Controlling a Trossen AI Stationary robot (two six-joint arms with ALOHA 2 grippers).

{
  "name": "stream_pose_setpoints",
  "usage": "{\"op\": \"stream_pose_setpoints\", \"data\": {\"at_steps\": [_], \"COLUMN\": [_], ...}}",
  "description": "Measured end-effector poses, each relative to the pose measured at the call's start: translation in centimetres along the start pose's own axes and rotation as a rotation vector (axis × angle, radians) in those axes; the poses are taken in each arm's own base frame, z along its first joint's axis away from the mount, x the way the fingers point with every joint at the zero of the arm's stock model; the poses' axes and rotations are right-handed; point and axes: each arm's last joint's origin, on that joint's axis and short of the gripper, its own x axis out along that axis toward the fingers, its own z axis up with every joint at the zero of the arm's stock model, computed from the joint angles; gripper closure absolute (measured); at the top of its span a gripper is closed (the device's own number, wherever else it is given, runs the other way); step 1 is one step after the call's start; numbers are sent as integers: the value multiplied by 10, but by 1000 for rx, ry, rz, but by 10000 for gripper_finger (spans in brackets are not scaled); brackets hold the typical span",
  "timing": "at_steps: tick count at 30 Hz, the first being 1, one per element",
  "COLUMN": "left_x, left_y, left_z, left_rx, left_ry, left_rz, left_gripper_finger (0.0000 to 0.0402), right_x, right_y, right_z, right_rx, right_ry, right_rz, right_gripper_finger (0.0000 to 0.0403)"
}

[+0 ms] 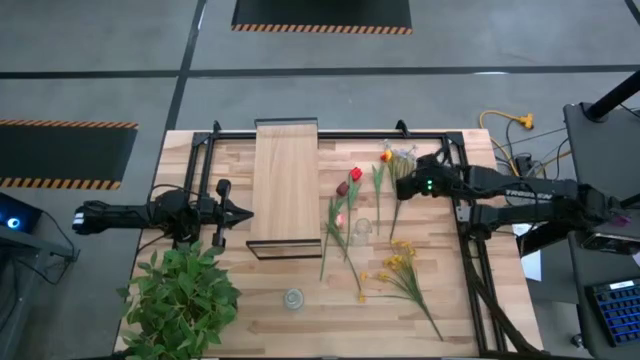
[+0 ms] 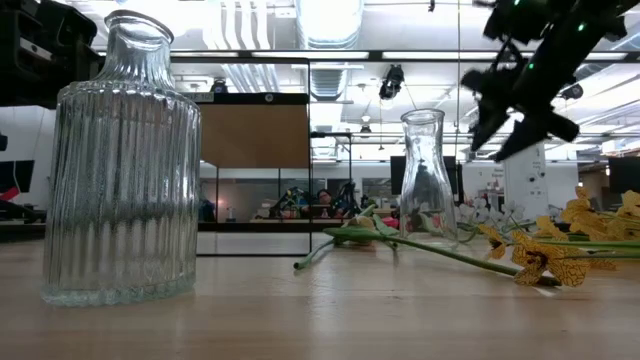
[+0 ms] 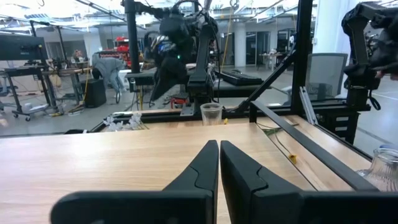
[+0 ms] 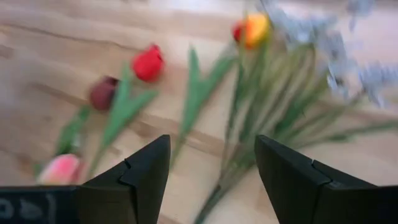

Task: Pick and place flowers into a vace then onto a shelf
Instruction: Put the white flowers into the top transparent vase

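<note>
Grey floor (image 1: 120,60), hazard-striped black mats (image 1: 322,14), bright ceiling lights (image 2: 330,18)

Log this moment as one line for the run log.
stage: reaching for flowers | right gripper: open, above green-stemmed artificial flowers | left gripper: shut, waiting beside light-wood shelf board | clear glass vases: empty

Blurred throughout in the right wrist view: flowers (image 4: 249,93), stems smeared. Cut off at the low view's right edge: yellow sprays (image 2: 600,235). Clipped at the left wrist view's corner: a glass vase (image 3: 384,167).
</note>
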Motion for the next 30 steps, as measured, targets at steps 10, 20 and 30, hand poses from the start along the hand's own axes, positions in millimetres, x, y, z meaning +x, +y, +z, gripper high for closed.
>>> {"op": "stream_pose_setpoints", "data": {"at_steps": [10,20,30], "left_x": [0,0,0], "left_y": [0,0,0], "left_z": [0,0,0], "left_rx": [0,0,0], "left_ry": [0,-1,0], "left_rz": [0,0,0], "left_gripper_finger": [402,402,402], "right_x": [47,83,106], "right_y": [4,11,11], "right_z": [-18,-28,-39], "right_rx": [46,19,-61], "right_ry": [128,185,261], "right_rz": [-196,-288,-368], "right_gripper_finger": [179,179,179]}}
